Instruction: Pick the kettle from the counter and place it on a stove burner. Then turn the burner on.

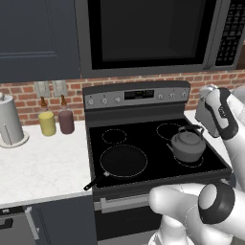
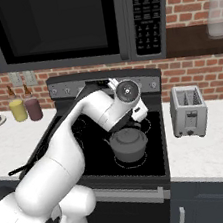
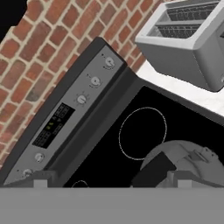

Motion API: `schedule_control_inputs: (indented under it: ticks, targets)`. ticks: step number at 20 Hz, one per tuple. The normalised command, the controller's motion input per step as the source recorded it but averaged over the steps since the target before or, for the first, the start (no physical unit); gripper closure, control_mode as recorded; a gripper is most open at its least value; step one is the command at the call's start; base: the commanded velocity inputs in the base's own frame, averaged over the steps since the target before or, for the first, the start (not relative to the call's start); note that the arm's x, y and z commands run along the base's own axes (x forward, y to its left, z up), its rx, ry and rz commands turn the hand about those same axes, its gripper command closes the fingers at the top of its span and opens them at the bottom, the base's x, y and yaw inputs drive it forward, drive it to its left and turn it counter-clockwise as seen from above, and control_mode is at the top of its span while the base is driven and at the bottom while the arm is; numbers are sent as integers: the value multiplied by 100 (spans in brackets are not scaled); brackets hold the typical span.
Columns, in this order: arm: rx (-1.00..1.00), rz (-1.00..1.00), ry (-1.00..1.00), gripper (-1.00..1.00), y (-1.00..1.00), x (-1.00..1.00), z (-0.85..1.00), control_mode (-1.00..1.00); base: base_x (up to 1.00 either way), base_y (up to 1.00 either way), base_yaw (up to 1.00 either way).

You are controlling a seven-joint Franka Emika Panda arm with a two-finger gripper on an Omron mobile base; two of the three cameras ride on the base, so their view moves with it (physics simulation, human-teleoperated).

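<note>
One kettle (image 1: 188, 145), one frying pan (image 1: 122, 161), one toaster (image 2: 188, 110), one microwave (image 1: 148, 33), one paper towel holder (image 1: 9, 122). Two bottles: one yellow (image 1: 47, 121), one maroon (image 1: 65, 118). Six knobs on the stove panel (image 1: 136, 97), three each side of its display.

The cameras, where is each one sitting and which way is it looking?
Left base view: behind the arm on its left, looking forward and down at the cooktop; white arm at lower right.
Right base view: behind on its right, same stove; arm rises from lower left, partly hiding the kettle.
Hand view: on the hand above the stove, tilted, looking at the knob panel and toaster.
Shared: all three show the kettle sitting on a stove burner.
</note>
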Motion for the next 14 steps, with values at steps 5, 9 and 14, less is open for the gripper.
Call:
schedule_control_inputs:
  ticks: [5, 9, 14]
  targets:
    - [-2, 0, -19, -100, -6, 8, 0, -100, 0, 0, 0]
    - [-4, 0, -13, -100, 0, 28, 0, -100, 0, 0, 0]
    - [-3, 0, -15, -100, -2, 38, 0, -100, 0, 0, 0]
